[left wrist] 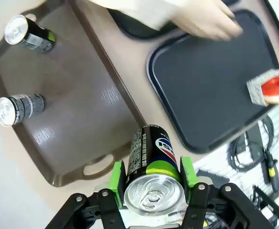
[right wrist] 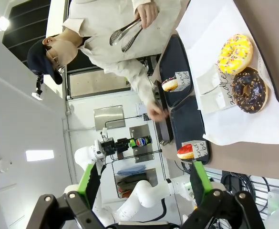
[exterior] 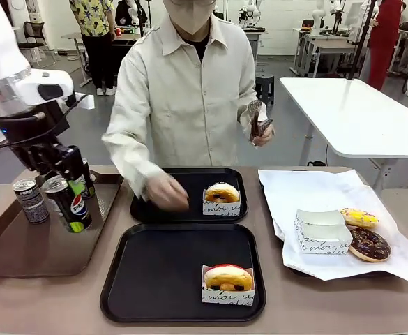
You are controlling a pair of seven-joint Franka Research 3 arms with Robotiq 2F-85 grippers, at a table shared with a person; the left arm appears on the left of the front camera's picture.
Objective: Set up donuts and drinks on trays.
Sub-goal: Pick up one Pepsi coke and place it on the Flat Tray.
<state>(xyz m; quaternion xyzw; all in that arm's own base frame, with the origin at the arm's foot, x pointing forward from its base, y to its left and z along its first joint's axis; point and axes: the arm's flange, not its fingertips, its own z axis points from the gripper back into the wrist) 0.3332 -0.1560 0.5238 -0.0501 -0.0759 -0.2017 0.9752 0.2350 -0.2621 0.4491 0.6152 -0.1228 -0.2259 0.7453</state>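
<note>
The counter [exterior: 329,307] carries four trays. A person stands at its far side, one hand [exterior: 167,192] blurred over the far black tray [exterior: 197,183] and the other hand [exterior: 261,132] raised, holding tongs [exterior: 254,115]. The near black tray [exterior: 162,279] lies just in front of the far one. A brown tray [exterior: 36,251] sits at the left and a paper-lined tray [exterior: 294,195] at the right.

A red-iced donut [exterior: 228,278] in its sleeve sits in the near tray's near right corner. A second sleeved donut [exterior: 222,193] sits at the right of the far tray. A yellow donut [exterior: 359,218] and a chocolate donut [exterior: 368,243] lie on the paper beside empty sleeves [exterior: 321,230].

Two cans [left wrist: 28,34] [left wrist: 17,107] stand on the brown tray. The left pincer [left wrist: 151,172] clamps a third can [left wrist: 151,157], tilted, over that tray's right part. The right pincer [right wrist: 144,183] stands wide, nothing between its fingers.
</note>
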